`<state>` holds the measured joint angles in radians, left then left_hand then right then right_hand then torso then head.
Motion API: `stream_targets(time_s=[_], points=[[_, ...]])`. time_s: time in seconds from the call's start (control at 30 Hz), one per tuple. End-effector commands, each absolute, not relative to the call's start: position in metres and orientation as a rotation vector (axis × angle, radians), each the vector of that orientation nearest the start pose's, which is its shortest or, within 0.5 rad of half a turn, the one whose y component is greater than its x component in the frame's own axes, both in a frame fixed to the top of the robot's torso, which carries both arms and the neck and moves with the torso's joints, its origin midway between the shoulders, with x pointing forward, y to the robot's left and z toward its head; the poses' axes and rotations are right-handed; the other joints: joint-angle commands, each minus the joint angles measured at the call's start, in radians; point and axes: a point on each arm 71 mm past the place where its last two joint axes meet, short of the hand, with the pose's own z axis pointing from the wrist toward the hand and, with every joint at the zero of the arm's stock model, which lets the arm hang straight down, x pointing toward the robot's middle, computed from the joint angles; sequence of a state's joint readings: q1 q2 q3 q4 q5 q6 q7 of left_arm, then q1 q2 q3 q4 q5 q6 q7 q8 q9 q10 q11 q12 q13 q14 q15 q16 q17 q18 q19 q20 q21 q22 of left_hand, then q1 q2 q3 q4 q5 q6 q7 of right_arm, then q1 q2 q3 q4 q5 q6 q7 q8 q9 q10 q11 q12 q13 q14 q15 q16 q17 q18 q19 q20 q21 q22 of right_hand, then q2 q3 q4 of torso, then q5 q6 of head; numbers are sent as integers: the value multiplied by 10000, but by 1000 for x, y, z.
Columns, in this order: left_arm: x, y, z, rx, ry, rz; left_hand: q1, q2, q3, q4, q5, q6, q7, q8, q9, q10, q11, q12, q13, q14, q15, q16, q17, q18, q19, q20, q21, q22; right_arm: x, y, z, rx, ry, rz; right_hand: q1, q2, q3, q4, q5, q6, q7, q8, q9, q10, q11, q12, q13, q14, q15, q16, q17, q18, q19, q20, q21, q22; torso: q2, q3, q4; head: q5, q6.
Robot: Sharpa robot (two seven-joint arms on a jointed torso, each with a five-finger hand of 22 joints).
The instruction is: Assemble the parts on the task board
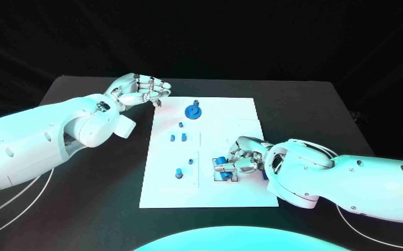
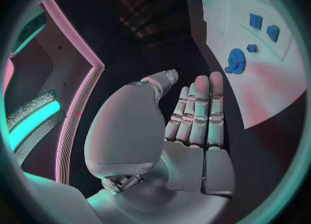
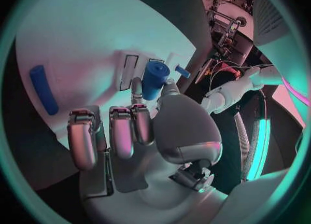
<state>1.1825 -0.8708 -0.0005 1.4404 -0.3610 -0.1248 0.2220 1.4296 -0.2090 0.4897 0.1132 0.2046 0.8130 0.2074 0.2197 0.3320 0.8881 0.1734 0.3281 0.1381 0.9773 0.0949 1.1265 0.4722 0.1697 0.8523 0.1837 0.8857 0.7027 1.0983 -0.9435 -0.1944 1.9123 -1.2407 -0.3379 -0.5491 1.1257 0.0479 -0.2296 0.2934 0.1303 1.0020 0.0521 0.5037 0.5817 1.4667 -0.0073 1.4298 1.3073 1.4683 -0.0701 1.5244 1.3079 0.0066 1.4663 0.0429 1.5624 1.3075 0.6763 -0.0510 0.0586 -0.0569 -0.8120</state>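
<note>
Gear (image 1: 193,111) beside left robot hand (image 1: 137,91)

No legible text, labels, brands or numbers found; the task board (image 1: 239,108) appears unmarked, though fine print may be unresolvable.

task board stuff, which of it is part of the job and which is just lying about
Part of the job:
- task board
- blue gear, lying on the board
- small blue pieces, standing mid-board
- blue peg
- blue cylinder, gripped by the right hand
- blue bar, lying on the board

Just lying about:
- cables on the black table
- left hand, off the board, holding nothing
</note>
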Motion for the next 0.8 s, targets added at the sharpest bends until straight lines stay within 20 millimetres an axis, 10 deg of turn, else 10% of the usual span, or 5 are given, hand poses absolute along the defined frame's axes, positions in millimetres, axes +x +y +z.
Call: stream_targets(time_s=[0.03, 0.47, 0.8], points=[[498, 231, -185, -7871, 17050, -14207, 8, 104, -47, 16, 27, -50, 355, 48, 13, -60, 5, 52, 12, -74, 7, 67, -14, 135, -30, 58, -37, -11, 359, -168, -261, 1687, 21393, 5605, -201, 6, -255, 1, -503, -69, 46, 34, 14, 261, -75, -87, 1443, 809, -52, 14, 1545, -35, 990, -67, -52, 2594, 5, -3, 3, 10, 7], [499, 232, -185, -7908, 16978, -14129, -1, 115, -48, 28, 28, -61, 354, 47, 12, -77, 5, 60, 11, -76, 8, 71, -17, 135, -31, 61, -42, -13, 360, -167, -260, 1800, 21099, 5751, -1154, -798, 39, 38, -812, -220, 68, 94, 132, 224, -58, -199, 1440, 803, -43, 1, 1531, -23, 966, -67, -108, 2577, 2, 3, -1, -5, 9], [499, 233, -185, -7918, 16967, -14109, 2, 125, -44, 31, 30, -65, 354, 48, 12, -86, 5, 66, 11, -79, 8, 73, -18, 135, -33, 62, -45, -15, 353, -167, -257, 1589, 21188, 6089, -983, -812, 304, 11, -810, -226, 64, 113, 157, 238, -62, -187, 1466, 806, -45, 8, 1549, -25, 970, -68, -98, 2580, -2, 0, -7, -8, 27]])
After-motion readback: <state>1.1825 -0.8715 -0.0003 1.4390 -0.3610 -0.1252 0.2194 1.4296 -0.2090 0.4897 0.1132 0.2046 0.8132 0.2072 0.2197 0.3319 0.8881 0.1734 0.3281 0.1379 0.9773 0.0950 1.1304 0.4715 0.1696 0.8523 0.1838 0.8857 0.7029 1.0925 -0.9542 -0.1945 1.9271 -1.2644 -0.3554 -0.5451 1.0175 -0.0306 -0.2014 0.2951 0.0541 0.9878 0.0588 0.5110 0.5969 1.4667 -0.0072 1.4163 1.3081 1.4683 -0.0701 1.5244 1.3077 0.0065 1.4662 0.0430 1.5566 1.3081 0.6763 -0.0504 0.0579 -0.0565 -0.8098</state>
